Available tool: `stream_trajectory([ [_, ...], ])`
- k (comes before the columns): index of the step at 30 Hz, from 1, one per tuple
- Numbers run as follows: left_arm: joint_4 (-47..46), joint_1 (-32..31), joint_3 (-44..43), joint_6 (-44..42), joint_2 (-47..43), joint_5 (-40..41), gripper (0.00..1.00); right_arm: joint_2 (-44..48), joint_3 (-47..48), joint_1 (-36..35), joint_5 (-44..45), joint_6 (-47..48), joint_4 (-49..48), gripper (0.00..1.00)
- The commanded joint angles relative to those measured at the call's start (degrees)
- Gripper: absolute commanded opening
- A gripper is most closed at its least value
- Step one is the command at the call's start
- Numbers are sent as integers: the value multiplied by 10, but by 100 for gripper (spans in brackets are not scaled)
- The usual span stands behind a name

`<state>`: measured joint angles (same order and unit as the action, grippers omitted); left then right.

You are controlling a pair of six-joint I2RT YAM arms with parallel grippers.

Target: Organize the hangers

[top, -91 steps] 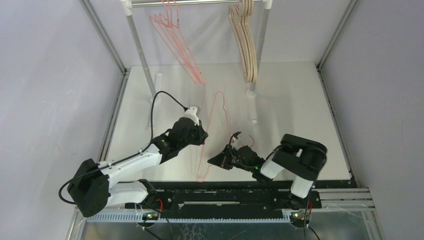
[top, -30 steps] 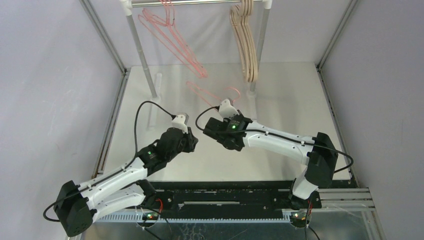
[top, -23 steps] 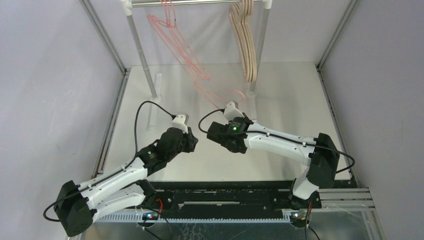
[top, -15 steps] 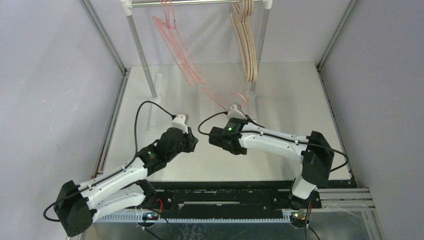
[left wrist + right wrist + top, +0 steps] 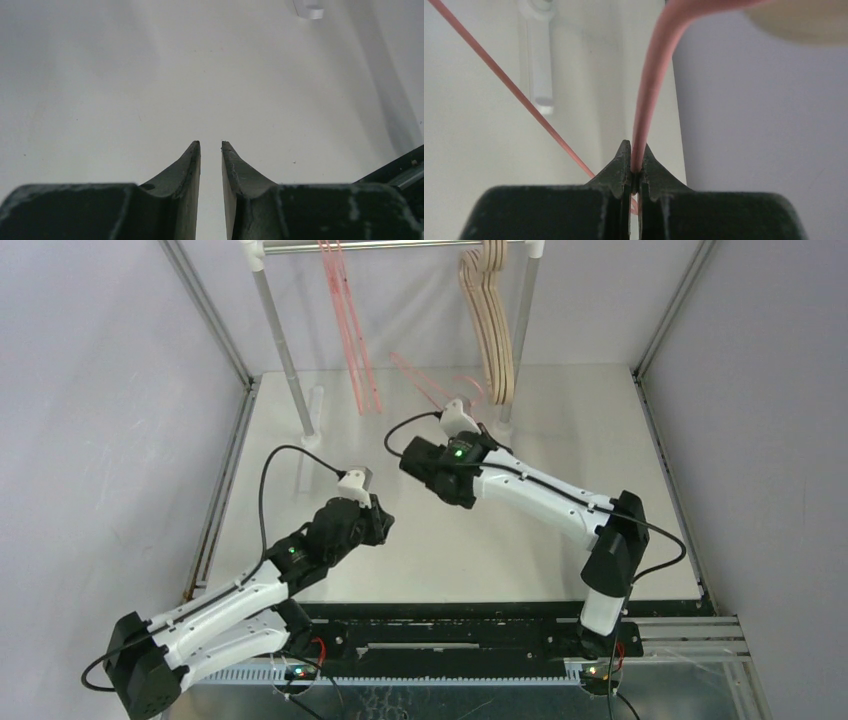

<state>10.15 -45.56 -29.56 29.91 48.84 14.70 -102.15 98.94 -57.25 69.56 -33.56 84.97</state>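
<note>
A thin pink wire hanger is in the air just in front of the rail, with my right gripper shut on its wire. In the top view that gripper is stretched out to the far middle of the table. More pink wire hangers hang at the left of the rail. Several beige wooden hangers hang at its right, close beside the held one. My left gripper hovers over bare table with its jaws slightly apart and nothing between them. In the top view it sits at the near left.
The silver rail runs across the back on two posts, one left and one right, with white feet on the table. Metal frame bars edge the white table; grey walls close in both sides.
My right arm has carried the pink hanger up and away toward the rail. The hanging pink hangers have swung round to near edge-on. My left arm has drawn back a little toward the near edge.
</note>
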Motion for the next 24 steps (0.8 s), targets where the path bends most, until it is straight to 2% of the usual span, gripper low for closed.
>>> stream_trajectory([
  [1,0,3,6,-12,-27,9,26,24,28,34,14,181,-187,0],
  [7,25,3,1,-19,-48,20,27,5,69,62,1,328,-328,0],
  [16,45,3,-17,-25,-57,13,27,-129,331,91,-39,460,-371,0],
  [20,54,3,-18,-26,-62,15,27,-169,395,96,-40,515,-426,0],
  [24,61,3,-19,-28,-62,17,27,-187,406,106,-46,551,-480,0],
])
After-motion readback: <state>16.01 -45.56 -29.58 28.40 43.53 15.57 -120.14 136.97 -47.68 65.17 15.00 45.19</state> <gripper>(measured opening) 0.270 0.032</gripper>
